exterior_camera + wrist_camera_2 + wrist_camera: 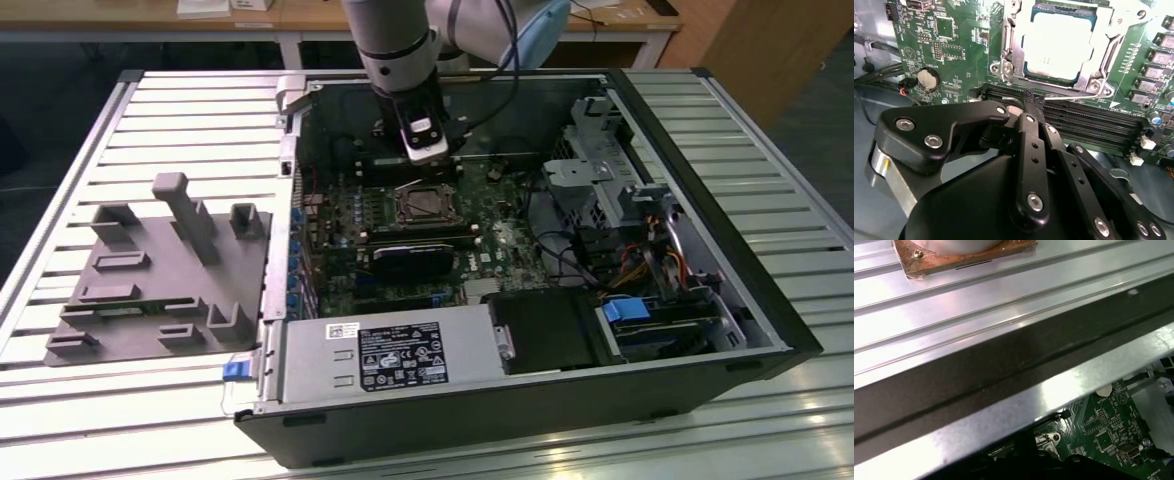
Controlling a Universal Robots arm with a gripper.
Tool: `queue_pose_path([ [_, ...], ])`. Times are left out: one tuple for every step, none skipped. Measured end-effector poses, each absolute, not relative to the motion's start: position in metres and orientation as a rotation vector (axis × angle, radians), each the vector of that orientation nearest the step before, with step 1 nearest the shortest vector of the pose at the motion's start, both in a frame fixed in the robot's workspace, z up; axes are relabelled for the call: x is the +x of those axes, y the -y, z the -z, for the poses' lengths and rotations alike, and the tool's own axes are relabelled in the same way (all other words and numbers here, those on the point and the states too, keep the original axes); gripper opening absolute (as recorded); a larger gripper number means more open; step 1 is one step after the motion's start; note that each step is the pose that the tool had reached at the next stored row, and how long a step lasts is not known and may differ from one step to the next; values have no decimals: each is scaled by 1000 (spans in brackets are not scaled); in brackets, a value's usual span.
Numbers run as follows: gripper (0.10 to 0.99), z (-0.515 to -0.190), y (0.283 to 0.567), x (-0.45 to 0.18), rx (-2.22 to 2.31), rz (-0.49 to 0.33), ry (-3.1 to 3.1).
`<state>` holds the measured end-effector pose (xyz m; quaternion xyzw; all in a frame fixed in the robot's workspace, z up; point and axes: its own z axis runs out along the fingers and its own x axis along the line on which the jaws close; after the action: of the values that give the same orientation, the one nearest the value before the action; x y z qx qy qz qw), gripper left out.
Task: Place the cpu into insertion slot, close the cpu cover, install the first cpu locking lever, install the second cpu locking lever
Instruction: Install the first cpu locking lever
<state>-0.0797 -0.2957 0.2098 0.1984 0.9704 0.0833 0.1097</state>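
Resting on a slatted metal table (160, 130), the open computer case (534, 410) held the gripper (1026, 102), fingers (1030, 130) together, near the cpu (1056, 45)

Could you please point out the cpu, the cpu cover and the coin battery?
cpu (1056, 45): second wrist view, middle of its top.
cpu cover (1015, 42): second wrist view, frame's side bar.
coin battery (929, 79): second wrist view, its centre.

Arm (394, 40) was a silver-grey tube, pale blue joint cap (541, 30), black cables (514, 60) ran alongside, tool (1026, 100) was matte black bars, silver screw heads (1034, 201), silver collar (884, 170).
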Motion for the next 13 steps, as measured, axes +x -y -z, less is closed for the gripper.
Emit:
queue_pose_path([
  [106,-209,296,-80,583,-245,-2853],
  [106,-209,296,-80,583,-245,-2853],
  [106,-209,296,-80,583,-245,-2853],
  [106,-208,296,-80,583,-245,-2853],
  [106,-208,296,-80,583,-245,-2853],
  [106,-207,296,-80,583,-245,-2853],
  [106,-207,297,-80,583,-245,-2853],
  [106,-207,297,-80,583,-245,-2853],
  [106,-206,297,-80,583,-245,-2853],
  [106,-206,297,-80,583,-245,-2853],
  [106,-205,297,-80,583,-245,-2853],
  [106,-205,297,-80,583,-245,-2853],
  [106,-204,297,-79,583,-245,-2853],
])
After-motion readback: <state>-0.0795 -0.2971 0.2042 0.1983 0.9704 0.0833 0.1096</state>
